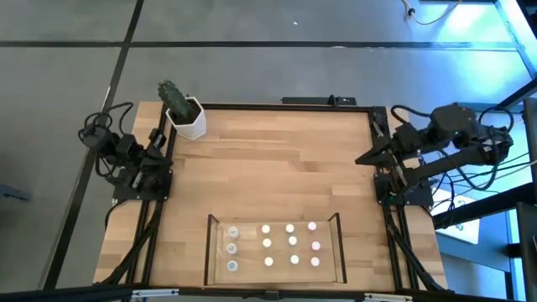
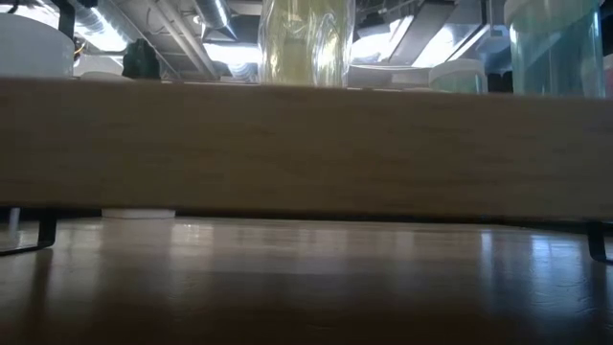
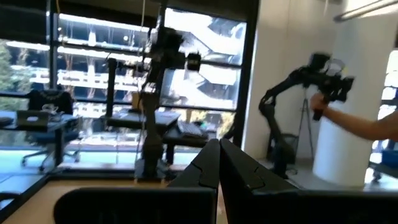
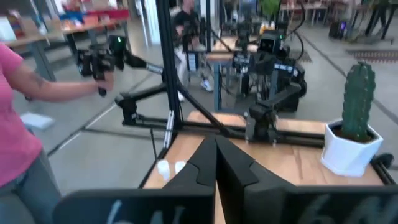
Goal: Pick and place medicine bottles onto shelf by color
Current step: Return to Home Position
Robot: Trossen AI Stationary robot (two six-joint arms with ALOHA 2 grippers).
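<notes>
Wide bare tabletop (image 1: 277,168) between the two arms, and from the shelf (image 1: 209,250) back to the far rail of the frame (image 1: 285,106): ample open wood. Only other thing out there: a cactus pot (image 1: 188,117) in the far left corner, near the left arm (image 1: 138,168).

Shelf midway across, close to the front edge opposite the cactus side, well apart from both arm bases. Lies with its long axis left to right, parallel to that edge.

Inside it, the bottles (image 1: 293,242): twelve counted from above, in four columns of three. Left column bluish-clear, two middle columns white, right column pinkish. Stand caps up, long axes vertical, each apart from its neighbours.

Left gripper (image 3: 218,149) back at the left rail, fingers (image 3: 202,171) pressed together with nothing between them. Right gripper (image 4: 216,146) at the right rail on the folded right arm (image 1: 419,155), tip pointing inward over the tabletop, fingers (image 4: 202,168) likewise together and bare.

Low view mostly blocked by a broad wooden band, seemingly the shelf's base. Above it, blurred, cut-off parts of the cactus, white round shapes, and a yellowish and two bluish-green bottles, hard to match with the columns seen from above.

Beyond the tabletop, a person (image 4: 18,124) in a pink top, holding a dark device, mostly cut off by the picture's edge.
</notes>
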